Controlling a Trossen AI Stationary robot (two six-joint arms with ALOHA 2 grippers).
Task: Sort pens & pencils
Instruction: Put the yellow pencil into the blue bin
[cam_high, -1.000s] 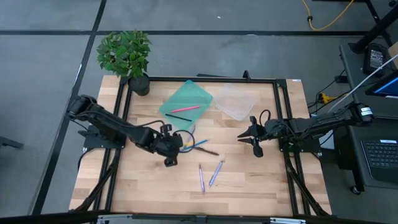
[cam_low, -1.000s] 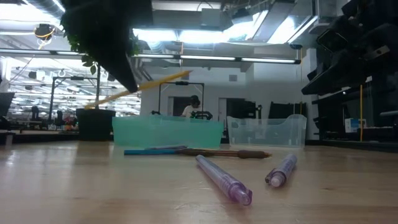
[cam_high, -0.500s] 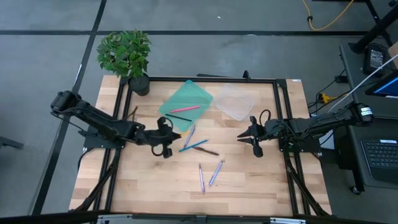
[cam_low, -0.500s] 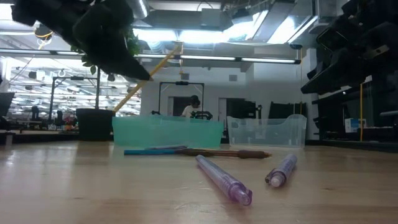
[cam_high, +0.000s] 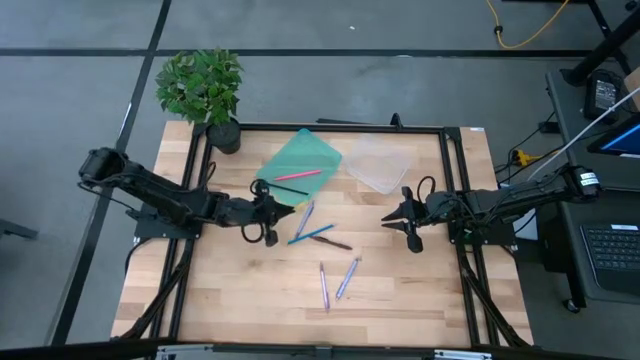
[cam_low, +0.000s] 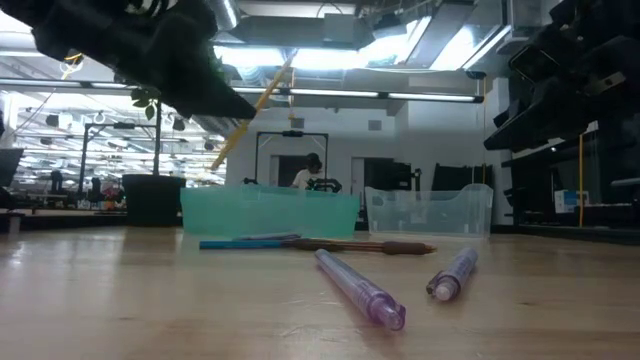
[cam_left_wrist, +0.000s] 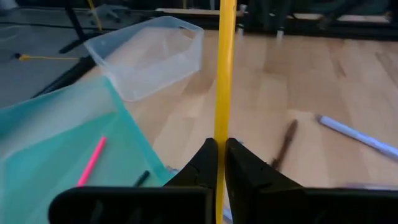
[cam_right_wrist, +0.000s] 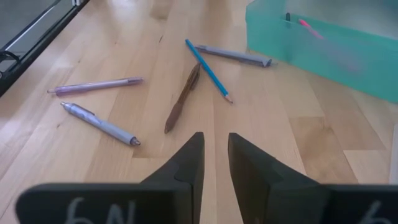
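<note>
— Five sticks are counted loose on the worktop (cam_high: 400, 300) in the high view: a blue pencil (cam_high: 312, 234), a dark brown one (cam_high: 338, 243) touching it, a grey-blue pen (cam_high: 304, 218) just above, and two lavender pens (cam_high: 323, 285) lower centre. Where is the yellow pencil (cam_left_wrist: 224, 81)?

— It is held by the left gripper (cam_left_wrist: 218, 163), fingers clamped shut around its middle, left of centre in the high view, beside the teal tray (cam_high: 300, 160). In the low view it is seen slanting up at upper left, above the tray wall.

— What is found in the tray?

— A pink pencil (cam_high: 299, 175) and a dark stick (cam_high: 290, 189) lie inside. The clear tray (cam_high: 378, 168), to its right, appears to hold nothing.

— And the right gripper (cam_right_wrist: 212, 155)?

— It hangs right of centre over bare wood, fingers a narrow gap apart, nothing held.

— How is the pencil judged to handle?

— Light, stiff and smooth is the likely answer. Gripped near one end, a swing or slip could be expected; the present hold near the middle should be steadier. The lavender pens are round and may roll, so they are best pinched across the barrel.
</note>
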